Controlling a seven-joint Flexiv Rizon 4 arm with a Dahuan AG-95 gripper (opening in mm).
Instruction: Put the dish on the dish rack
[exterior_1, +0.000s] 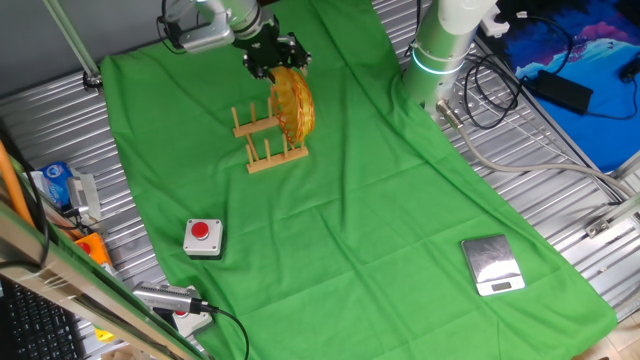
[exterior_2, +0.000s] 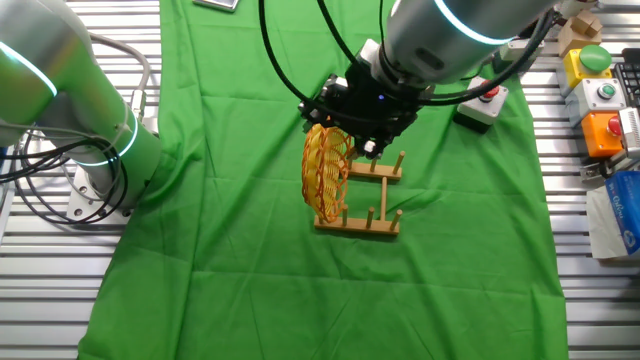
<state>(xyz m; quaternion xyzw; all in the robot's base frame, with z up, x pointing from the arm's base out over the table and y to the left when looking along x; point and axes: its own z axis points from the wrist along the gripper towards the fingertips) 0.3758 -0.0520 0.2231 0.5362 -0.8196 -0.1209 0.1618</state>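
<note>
the gripper (exterior_2: 350, 140) was pinching the top edge of the dish (exterior_2: 326, 177), which stood up at the end of the dish rack (exterior_2: 365, 196) and looked light, stiff, a bit bumpy.

One fixed view looks down from high at one side of the green cloth (exterior_1: 350, 220), arm base (exterior_1: 440, 45) far right. The other fixed view faces roughly the opposite way, seemingly closer. Both share the dish rack (exterior_1: 268, 140) (exterior_2: 365, 195) at mid-cloth.
</note>
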